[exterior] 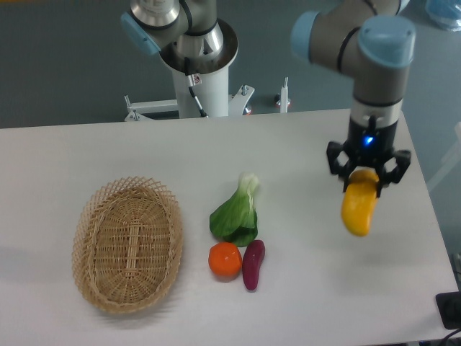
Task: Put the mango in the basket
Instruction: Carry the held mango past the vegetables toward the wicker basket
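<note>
White tabletop (108,151) spans the scene, with the arm's pedestal behind its far edge. Largest item on it: the basket (128,244), oval, tan woven wicker with a lacy open-weave rim, at the near left, nothing visible inside.

Arm reaches in from the far right, wrist slightly tilted over the right part of the table. Gripper (365,178), black, blue light on its body, points down at a slight tilt. Its fingers are closed around the upper end of the mango (359,207).

Mango: smooth, yellow-orange, oblong, slightly curved. It hangs lengthwise below the fingers, most of its body showing beneath them, top end visible between the finger links. It is held clear of the table over the right side, well apart from the basket.

Between mango and basket, near the table's middle, a cluster of three:
- bok choy (237,212), green leaves, pale stem pointing to the far side; largest of the three.
- purple sweet potato (253,264), lying lengthwise just near of the bok choy.
- round orange fruit (225,259), just left of the sweet potato, touching or almost touching it; smaller than the mango.

This cluster lies on the straight line from mango to basket at table level.
</note>
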Robot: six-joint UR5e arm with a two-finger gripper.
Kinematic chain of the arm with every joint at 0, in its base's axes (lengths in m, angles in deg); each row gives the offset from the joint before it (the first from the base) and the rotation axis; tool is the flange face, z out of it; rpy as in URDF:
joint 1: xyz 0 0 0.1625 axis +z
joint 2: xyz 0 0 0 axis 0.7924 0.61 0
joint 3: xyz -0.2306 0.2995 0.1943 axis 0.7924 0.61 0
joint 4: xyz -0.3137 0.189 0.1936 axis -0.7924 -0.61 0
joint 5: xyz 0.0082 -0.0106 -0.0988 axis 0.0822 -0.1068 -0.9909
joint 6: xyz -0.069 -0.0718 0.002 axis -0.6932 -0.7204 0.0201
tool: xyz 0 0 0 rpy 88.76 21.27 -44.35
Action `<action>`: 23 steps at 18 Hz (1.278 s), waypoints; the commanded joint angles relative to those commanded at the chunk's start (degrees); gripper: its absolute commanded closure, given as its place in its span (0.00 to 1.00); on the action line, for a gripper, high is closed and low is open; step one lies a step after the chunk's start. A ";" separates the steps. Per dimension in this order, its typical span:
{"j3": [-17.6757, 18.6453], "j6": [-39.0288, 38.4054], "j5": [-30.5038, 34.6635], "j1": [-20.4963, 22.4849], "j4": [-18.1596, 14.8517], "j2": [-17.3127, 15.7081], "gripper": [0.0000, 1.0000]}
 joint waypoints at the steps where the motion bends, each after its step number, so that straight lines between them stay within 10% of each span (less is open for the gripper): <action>1: 0.00 -2.63 0.00 -1.32 -0.08 0.09 0.50; 14: 8.61 -24.09 6.15 -25.30 1.50 -2.11 0.50; 23: 12.04 -27.71 6.15 -31.30 1.58 -1.84 0.50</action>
